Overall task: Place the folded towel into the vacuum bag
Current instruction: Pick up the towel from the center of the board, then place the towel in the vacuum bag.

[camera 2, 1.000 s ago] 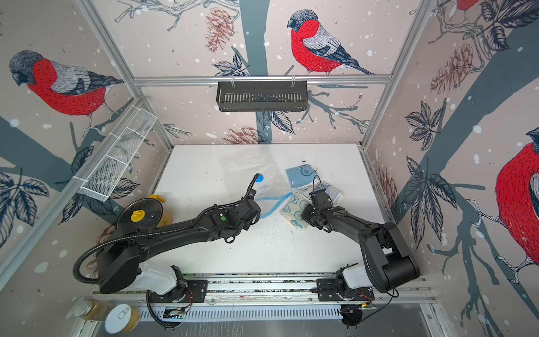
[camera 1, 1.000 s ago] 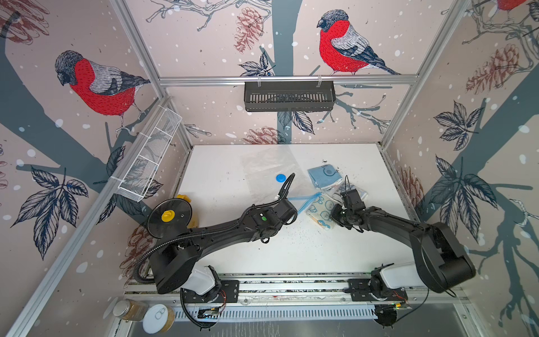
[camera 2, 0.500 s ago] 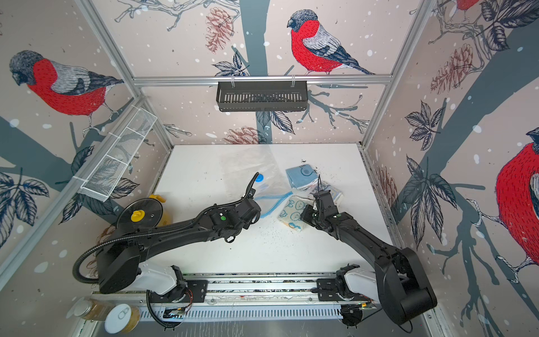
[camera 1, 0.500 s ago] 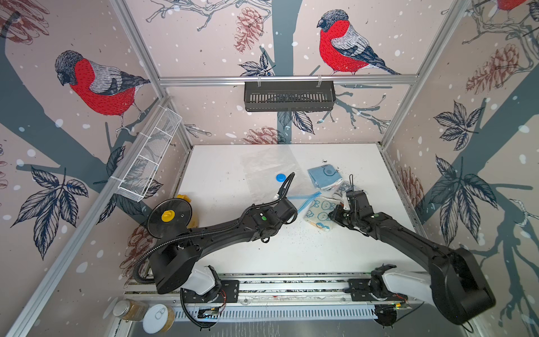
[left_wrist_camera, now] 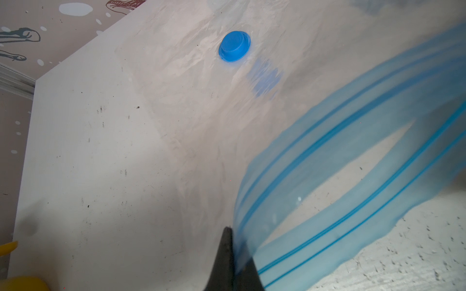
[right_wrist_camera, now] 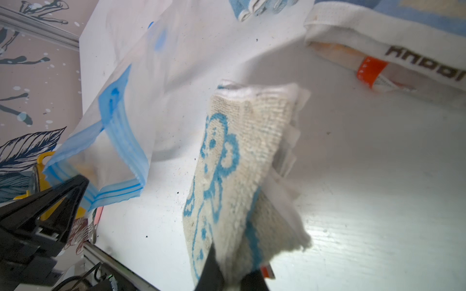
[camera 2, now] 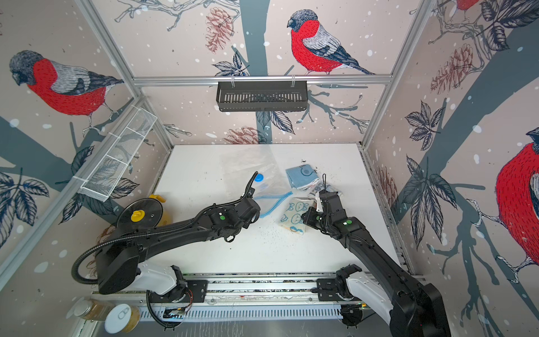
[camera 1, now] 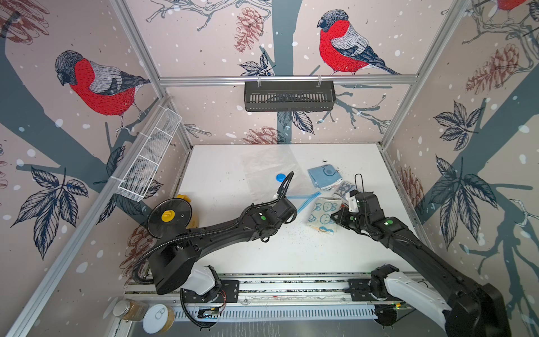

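Right arm's elbow has swung out and dropped low since a second ago, while the right gripper (camera 1: pixel 335 217) has risen and shifted a little, so you're lifting the towel. It's pinching the folded towel (camera 1: pixel 322 213) by one corner, jaws pressed tight on the cloth, and the towel is looking tilted and lifted off the worktop (camera 1: pixel 233 251) in the right wrist view.

Left gripper (left_wrist_camera: pixel 235 262) hasn't budged. It's clamping the blue zip strip (left_wrist_camera: pixel 353 156) of the vacuum bag (camera 1: pixel 268 169) and holding that edge up, so the mouth is gaping a little. The towel is sitting between the two grippers, just beside the mouth but not in it yet. I reckon you're lining up the push, and the opening is looking narrow, so the towel could catch on the lip.

Valve cap (camera 1: pixel 280 177) is lying beyond the left gripper. A blue cloth (camera 1: pixel 325 176) and a printed cloth (camera 1: pixel 345 189) are sitting just beyond the right gripper. Worktop is looking white, scuffed and speckled with dark crumbs. Bird wallpaper is covering the walls, with a black basket (camera 1: pixel 288 96) hanging at the back and a wire rack (camera 1: pixel 148 157) on the left arm's side.
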Robot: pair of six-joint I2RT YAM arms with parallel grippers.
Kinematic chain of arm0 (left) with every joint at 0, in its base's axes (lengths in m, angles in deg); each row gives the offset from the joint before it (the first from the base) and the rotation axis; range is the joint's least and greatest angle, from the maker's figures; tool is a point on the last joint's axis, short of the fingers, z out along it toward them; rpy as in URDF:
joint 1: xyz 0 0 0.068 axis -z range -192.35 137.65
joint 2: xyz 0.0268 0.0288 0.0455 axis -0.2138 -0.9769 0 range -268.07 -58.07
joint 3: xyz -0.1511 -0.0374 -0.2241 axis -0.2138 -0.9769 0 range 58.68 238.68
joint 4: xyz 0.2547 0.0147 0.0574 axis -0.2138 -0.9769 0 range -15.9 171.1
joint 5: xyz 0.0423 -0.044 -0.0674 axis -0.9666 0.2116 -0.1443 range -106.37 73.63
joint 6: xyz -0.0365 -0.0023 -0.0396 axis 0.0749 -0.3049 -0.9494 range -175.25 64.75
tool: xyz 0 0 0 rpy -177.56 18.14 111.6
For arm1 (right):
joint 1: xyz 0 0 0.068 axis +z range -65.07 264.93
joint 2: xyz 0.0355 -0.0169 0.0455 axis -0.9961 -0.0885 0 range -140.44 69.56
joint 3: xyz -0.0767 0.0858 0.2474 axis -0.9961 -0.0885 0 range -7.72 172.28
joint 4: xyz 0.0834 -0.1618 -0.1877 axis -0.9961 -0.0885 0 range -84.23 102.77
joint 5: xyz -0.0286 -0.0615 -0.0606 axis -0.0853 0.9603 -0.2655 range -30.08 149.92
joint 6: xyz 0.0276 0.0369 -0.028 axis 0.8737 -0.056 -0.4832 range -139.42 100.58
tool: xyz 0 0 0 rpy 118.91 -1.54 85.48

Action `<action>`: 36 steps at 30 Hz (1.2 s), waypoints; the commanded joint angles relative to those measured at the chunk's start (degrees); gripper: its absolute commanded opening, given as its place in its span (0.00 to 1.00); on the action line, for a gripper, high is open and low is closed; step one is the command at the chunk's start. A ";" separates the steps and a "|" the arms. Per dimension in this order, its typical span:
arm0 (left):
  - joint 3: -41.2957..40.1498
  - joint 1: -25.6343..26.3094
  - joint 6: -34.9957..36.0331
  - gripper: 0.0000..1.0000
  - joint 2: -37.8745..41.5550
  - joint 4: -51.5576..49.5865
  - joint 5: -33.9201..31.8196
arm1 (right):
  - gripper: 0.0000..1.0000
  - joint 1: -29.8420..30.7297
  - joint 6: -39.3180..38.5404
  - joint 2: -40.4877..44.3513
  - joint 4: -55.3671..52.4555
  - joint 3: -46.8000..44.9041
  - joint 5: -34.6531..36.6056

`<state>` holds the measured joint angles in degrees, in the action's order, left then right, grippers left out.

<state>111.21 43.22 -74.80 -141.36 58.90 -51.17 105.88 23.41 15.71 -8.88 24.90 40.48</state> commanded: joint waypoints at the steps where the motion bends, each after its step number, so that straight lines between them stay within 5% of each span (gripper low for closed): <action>1: 0.38 -0.33 -1.36 0.00 0.22 -0.22 -1.40 | 0.01 0.09 -2.19 1.67 -4.91 1.43 -3.23; 11: 0.73 -0.73 -1.61 0.00 -0.01 0.14 -0.79 | 0.01 2.37 -3.97 7.28 -9.98 2.57 -11.50; 18: 1.17 -0.82 -1.51 0.00 -0.87 0.27 1.02 | 0.01 9.74 -0.75 7.97 -4.37 3.11 -14.09; 24: 1.34 -0.99 -1.37 0.00 -1.26 0.14 1.22 | 0.01 14.28 2.29 4.14 3.54 2.51 -13.79; 36: 1.17 -1.04 -1.49 0.00 -0.39 0.14 2.61 | 0.01 12.96 5.71 -4.14 14.04 3.31 -11.52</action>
<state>112.19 42.35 -75.00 -142.19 58.95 -48.88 119.27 27.65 12.85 0.25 27.46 27.69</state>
